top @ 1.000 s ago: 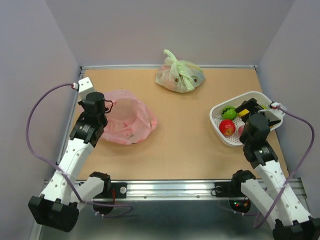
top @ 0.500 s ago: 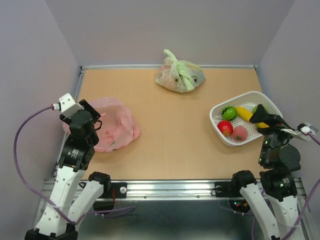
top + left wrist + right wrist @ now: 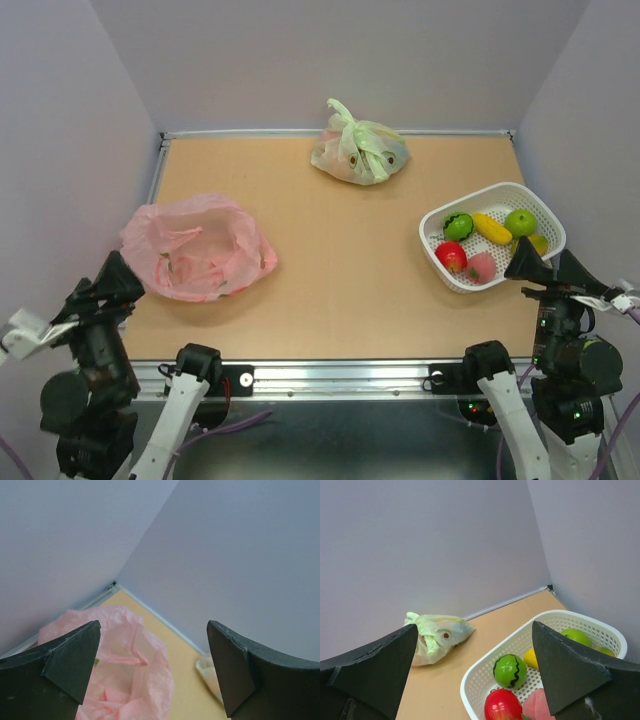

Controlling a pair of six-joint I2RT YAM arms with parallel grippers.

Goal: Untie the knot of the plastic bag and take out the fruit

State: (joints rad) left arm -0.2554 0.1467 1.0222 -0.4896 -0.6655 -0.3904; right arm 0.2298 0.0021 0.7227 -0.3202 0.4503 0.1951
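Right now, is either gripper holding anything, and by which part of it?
Nothing is held. The left gripper is open, apart from the plastic bag; the right gripper is open near the basket holding the fruit.

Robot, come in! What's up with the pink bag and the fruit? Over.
Both jaws open, empty. Pink bag on the left, mouth open. Fruit in white basket. Nothing in the way.
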